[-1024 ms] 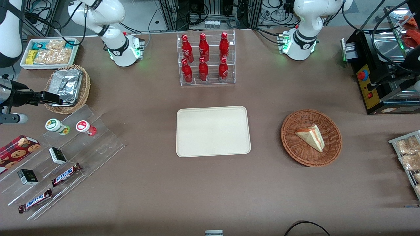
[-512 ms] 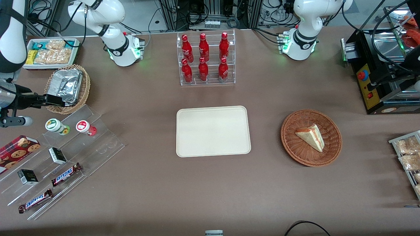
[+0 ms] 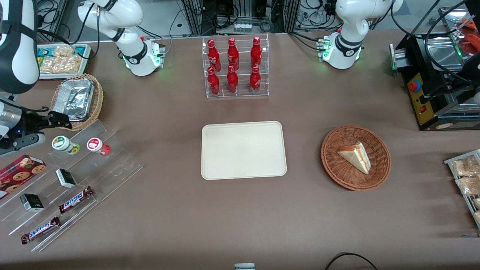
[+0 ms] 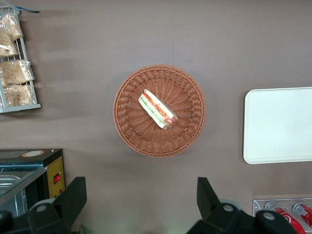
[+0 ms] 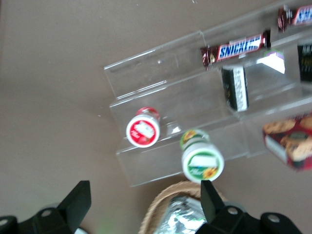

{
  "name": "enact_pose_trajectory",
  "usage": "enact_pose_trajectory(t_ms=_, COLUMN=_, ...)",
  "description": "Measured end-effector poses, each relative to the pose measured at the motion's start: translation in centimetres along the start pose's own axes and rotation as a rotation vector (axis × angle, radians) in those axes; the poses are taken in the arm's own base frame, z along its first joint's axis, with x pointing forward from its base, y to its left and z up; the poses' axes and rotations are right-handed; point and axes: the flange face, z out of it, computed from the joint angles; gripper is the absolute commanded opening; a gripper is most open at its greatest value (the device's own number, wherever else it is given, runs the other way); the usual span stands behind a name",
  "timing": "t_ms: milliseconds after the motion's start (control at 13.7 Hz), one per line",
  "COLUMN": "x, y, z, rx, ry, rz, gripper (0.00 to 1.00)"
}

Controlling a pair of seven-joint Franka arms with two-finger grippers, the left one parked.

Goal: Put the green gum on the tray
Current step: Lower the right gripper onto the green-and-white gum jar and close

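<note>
Your gripper hovers with fingers spread above the green gum, a small bottle with a white lid marked green and yellow, standing on the clear stepped rack beside the red-lidded bottle, well apart from the cream tray.

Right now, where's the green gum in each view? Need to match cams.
Front view: the green gum stands on the clear stepped rack, beside the red-lidded bottle; the gripper hovers open just above it.
Right wrist view: green gum beside the same red-lidded bottle.
Left wrist view: not in it; the tray shows there.
Shared landmark: the red-lidded bottle, in the front and right wrist views.
</note>
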Motion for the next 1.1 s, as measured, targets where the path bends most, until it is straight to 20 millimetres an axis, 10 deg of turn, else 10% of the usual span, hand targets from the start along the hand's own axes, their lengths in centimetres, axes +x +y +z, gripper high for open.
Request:
enact_pose_trajectory(t_ms=439, x=-3.5, y=5.3, z=4.4, rx=-0.047, ry=0.057, rz=-0.234, gripper=1.00)
enact_pose_trajectory(t_ms=1098, x=-4.1, y=5.5, z=10.7, rx=-0.081, ry=0.089, rz=-0.224, gripper=1.00)
